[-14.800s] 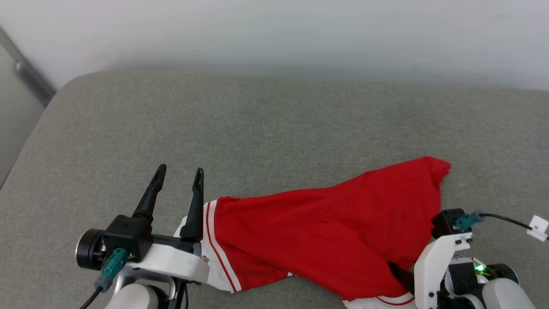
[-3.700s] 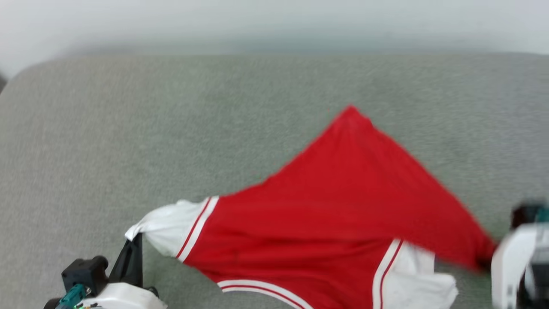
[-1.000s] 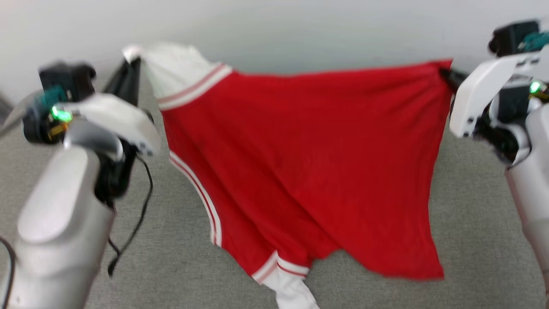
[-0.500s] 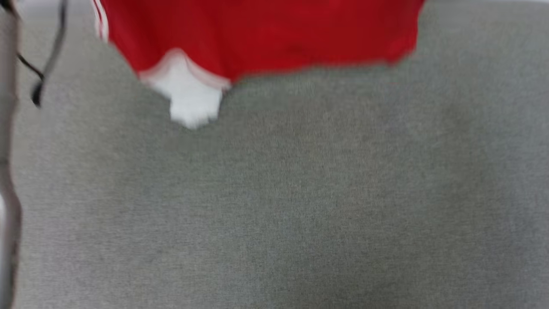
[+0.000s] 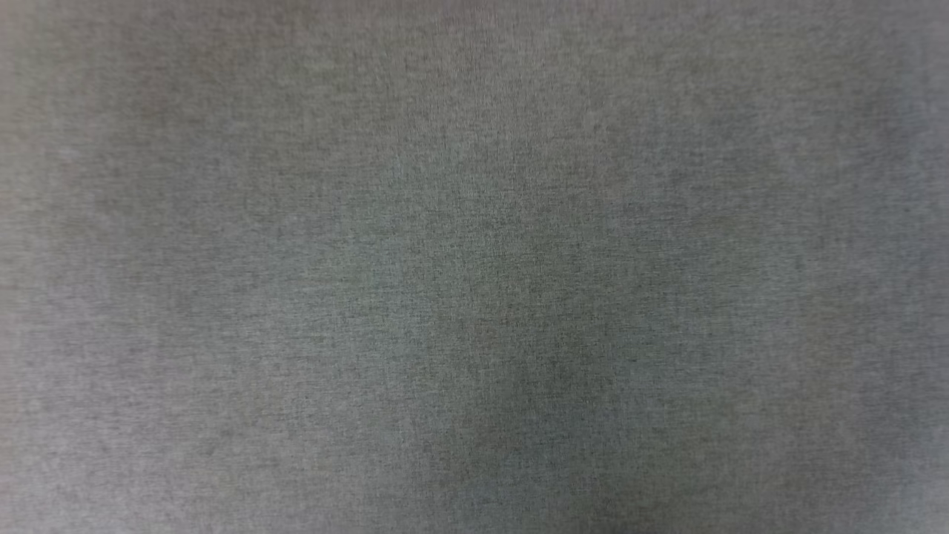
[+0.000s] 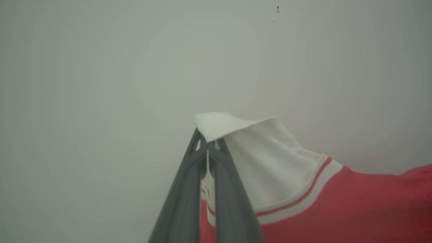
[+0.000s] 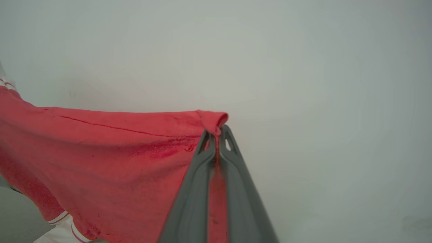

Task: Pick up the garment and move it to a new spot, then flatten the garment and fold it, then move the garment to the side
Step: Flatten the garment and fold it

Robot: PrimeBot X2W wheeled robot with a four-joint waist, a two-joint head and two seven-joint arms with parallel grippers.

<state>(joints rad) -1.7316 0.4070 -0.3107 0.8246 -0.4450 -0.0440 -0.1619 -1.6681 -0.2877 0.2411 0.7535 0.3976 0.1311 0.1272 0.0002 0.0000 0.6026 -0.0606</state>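
Cloth sat pinched in both of my pincers. My left pincer (image 6: 207, 144) was closed down to a sliver on the tip of a white sleeve end (image 6: 260, 158), and the fabric folded over its fingertips. My right pincer (image 7: 216, 135) was closed just as tight on a rolled red edge, with a strip of red running down between its two fingers.

Past the tips, the shirt (image 7: 111, 162) hung stretched between my two arms. Its top edge was pulled nearly straight and the body sagged below. Striped trim (image 6: 303, 199) in red and white joined the sleeve to the red body. The other sleeve end (image 7: 57, 233) dangled at the low corner of the right wrist view. Behind the cloth stood a plain pale wall (image 6: 101, 84).

Looking down, my head camera took in a grey woven surface (image 5: 474, 267). It was slightly blurred, with a darker patch near the middle that may have been a shadow.

I judged the pick-up done and the carry to a new spot under way. Laying the shirt down, flattening it, folding it and moving it to the side were all left to do. With such thin cloth held by two small bites, I thought either corner could slip. I expected lowering it would call for keeping that top edge taut.
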